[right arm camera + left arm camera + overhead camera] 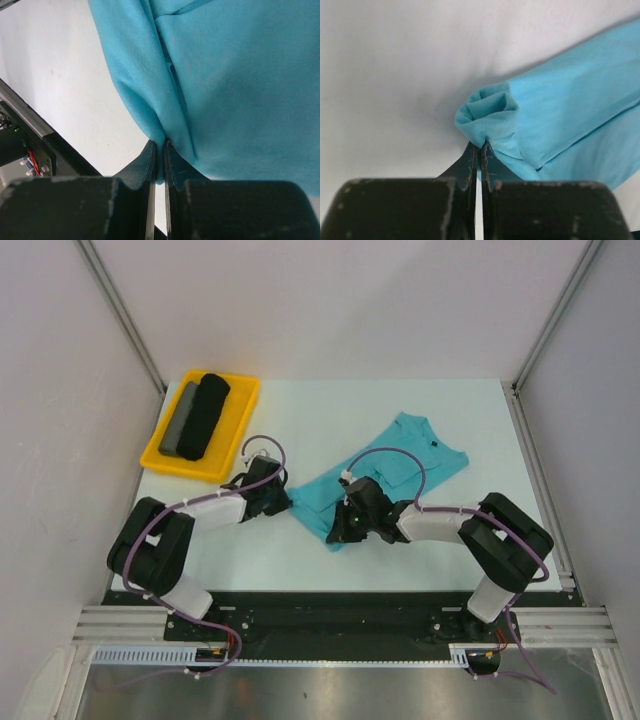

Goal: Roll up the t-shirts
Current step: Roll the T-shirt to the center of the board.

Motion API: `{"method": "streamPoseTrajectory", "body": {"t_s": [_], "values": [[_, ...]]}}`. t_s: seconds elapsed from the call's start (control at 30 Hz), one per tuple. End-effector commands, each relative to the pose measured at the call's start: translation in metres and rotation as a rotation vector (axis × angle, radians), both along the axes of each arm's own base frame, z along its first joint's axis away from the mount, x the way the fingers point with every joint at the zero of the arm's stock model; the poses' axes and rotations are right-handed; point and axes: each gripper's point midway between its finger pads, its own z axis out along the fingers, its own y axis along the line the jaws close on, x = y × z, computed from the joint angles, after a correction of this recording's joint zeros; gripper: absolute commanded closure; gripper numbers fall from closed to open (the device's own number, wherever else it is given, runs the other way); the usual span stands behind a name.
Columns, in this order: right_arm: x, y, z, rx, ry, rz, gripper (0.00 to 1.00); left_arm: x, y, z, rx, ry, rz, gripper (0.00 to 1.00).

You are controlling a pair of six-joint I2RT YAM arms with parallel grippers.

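Observation:
The turquoise t-shirt (pixel 395 465) lies folded into a long strip on the white table, its collar with a small dark label at the far right. My left gripper (pixel 283 498) is shut on the strip's near left corner, which curls into a small roll (pixel 490 117). My right gripper (pixel 340 530) is shut on the strip's near right corner (pixel 165 135). The cloth (pixel 240 75) fills most of the right wrist view. A black roll (pixel 205 415) and a grey roll (pixel 178 420) lie in the yellow tray (pixel 245 410).
The yellow tray stands at the far left of the table. A black base rail (pixel 340 615) runs along the near edge; it shows in the right wrist view (pixel 30 125). Grey walls close in both sides and the back.

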Motion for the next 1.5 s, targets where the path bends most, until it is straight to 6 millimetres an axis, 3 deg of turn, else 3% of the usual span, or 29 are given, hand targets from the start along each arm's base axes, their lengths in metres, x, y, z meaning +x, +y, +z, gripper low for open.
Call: {"method": "streamPoseTrajectory", "body": {"t_s": [0.0,0.13,0.27,0.3,0.43,0.57,0.63,0.8,0.93,1.13,1.47], "values": [[-0.019,0.006,0.009,-0.013,-0.036,0.027,0.91,-0.003,0.019,0.02,0.111,-0.006,-0.034,1.0],[-0.022,0.007,0.006,-0.05,-0.071,0.023,0.88,-0.002,0.017,0.031,0.139,0.01,-0.09,1.0],[-0.023,0.005,0.009,-0.121,-0.185,0.021,0.68,-0.008,0.015,0.028,0.151,0.058,-0.129,1.0],[-0.017,-0.004,0.009,-0.177,-0.226,-0.01,0.66,-0.01,0.014,0.026,0.148,0.069,-0.139,1.0],[-0.013,-0.005,0.034,-0.265,-0.414,0.009,0.57,-0.013,0.011,0.023,0.138,0.086,-0.155,1.0],[-0.011,0.014,0.065,-0.325,-0.593,0.055,0.53,-0.012,0.01,0.024,0.139,0.095,-0.16,1.0],[-0.006,0.019,0.067,-0.378,-0.657,0.063,0.52,-0.011,0.01,0.025,0.141,0.094,-0.163,1.0],[0.001,0.051,0.057,-0.543,-0.813,0.169,0.48,-0.01,0.008,0.024,0.138,0.105,-0.168,1.0],[0.007,0.063,0.041,-0.642,-0.868,0.211,0.46,-0.01,0.007,0.025,0.137,0.107,-0.173,1.0],[0.015,0.065,0.027,-0.77,-0.918,0.213,0.44,-0.008,0.006,0.028,0.135,0.103,-0.175,1.0],[0.019,0.062,0.038,-0.87,-1.01,0.162,0.43,-0.008,0.006,0.029,0.134,0.1,-0.175,1.0]]}}
